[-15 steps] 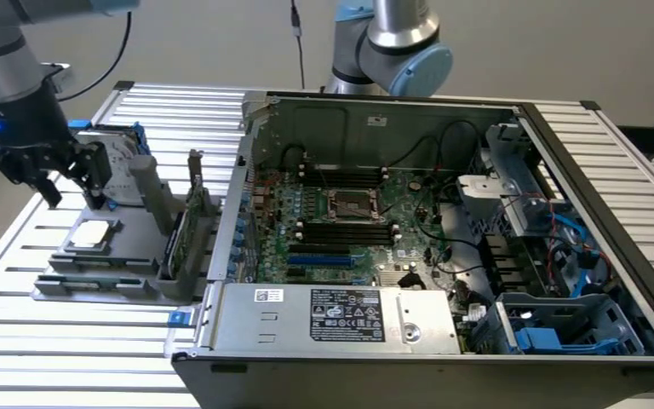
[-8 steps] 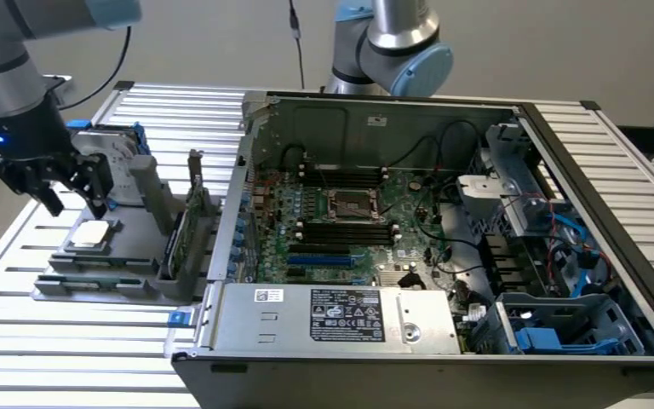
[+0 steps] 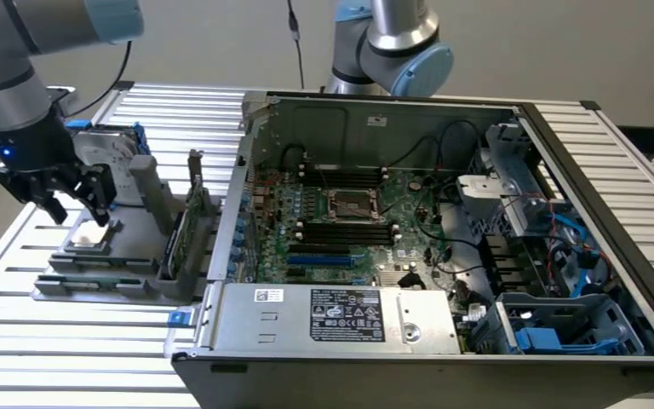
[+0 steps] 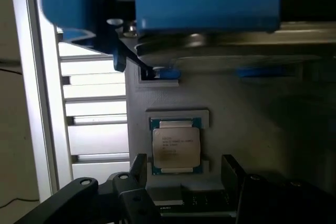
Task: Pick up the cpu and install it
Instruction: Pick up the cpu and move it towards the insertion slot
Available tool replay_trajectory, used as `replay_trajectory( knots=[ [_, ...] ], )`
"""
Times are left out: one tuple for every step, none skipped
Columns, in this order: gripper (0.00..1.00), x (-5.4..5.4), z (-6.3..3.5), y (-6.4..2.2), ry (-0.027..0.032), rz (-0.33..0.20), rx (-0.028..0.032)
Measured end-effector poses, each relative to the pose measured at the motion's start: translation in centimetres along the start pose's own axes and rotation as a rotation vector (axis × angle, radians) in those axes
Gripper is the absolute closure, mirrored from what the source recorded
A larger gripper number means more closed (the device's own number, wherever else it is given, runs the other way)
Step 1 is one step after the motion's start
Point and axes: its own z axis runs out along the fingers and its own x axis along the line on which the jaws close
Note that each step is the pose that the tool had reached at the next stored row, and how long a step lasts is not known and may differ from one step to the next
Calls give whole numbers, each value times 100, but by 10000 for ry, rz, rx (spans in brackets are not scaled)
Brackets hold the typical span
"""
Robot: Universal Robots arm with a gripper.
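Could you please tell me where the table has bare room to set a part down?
Free: table slats in front of the grey holder, and those on the exterior view's right of the case. Crowded: the holder, where open jaws hang over the cpu, and inside the case.

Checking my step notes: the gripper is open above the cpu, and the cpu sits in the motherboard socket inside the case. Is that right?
Not quite. The gripper is open above the cpu, but the cpu sits in a grey holder outside the case, not in the motherboard socket. The exterior view shows this.
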Motion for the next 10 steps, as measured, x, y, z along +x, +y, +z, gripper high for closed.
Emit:
replay_trajectory(
  knots=[
    [32,0,19,0,0,-5,-25],
    [32,1,37,0,3,-10,-53],
    [32,1,54,1,3,-17,-84],
    [32,2,70,1,6,-25,-115],
    [32,3,86,1,7,-32,-146],
    [32,3,103,1,8,-41,-167],
    [32,4,122,-2,8,-50,-181],
    [32,4,140,-4,6,-57,-188],
    [32,5,158,-6,7,-62,-194],
    [32,5,176,-8,8,-67,-204]
  ],
)
